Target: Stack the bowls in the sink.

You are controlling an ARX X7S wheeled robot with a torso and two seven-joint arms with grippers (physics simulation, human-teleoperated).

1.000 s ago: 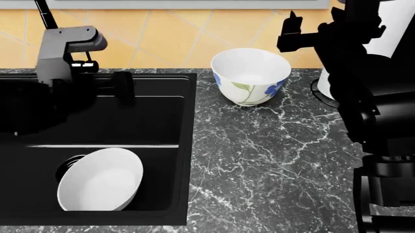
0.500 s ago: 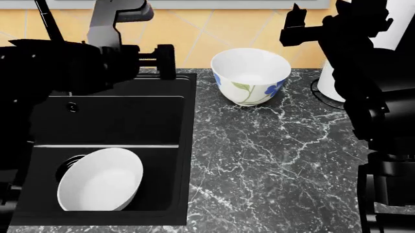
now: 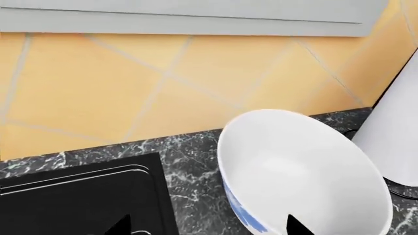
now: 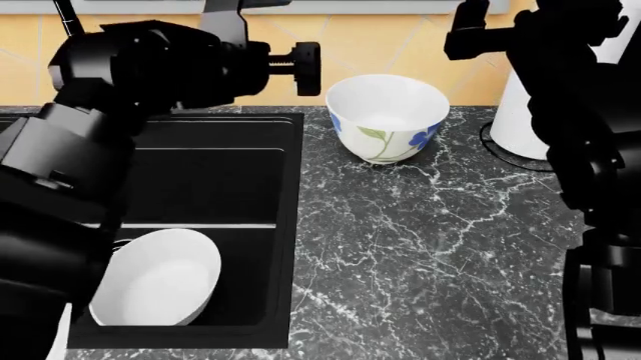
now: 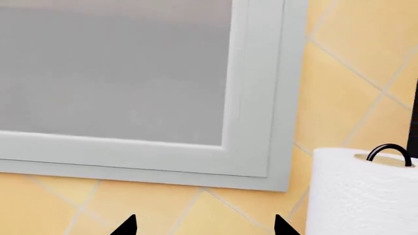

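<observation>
orange tiles on the back wall (image 4: 391, 45), grey-veined black marble worktop (image 4: 431, 240) in front. black sink (image 4: 200, 187) set into the worktop's left part, its front section holding the plain bowl (image 4: 155, 277), tipped on its side against the basin wall, close to the drain. flowered bowl (image 4: 388, 116) upright on the worktop, just beside the sink's back right corner, blue petals and green leaves on its outside. white roll (image 4: 521, 112) standing behind and to the right of it, near but apart, partly hidden by the right arm.

left pincer (image 4: 300, 67) up above the sink's back edge, pointing toward the flowered bowl, short of touching. seen from the left wrist: two dark fingertips (image 3: 297, 226) at the frame edge, well spread, nothing between them, released, with the flowered bowl (image 3: 300, 171) filling the view ahead and the roll (image 3: 392, 142) beside it.

right pincer (image 4: 466, 37) high by the wall, to the left of the roll and clear of both bowls. seen from the right wrist: two fingertips (image 5: 127, 227) spread apart, empty, released, facing a grey window frame (image 5: 261, 98) over tiles, the roll (image 5: 362, 196) on its wire holder at one side.

bowls not yet stacked: one in the sink, one on the worktop.
</observation>
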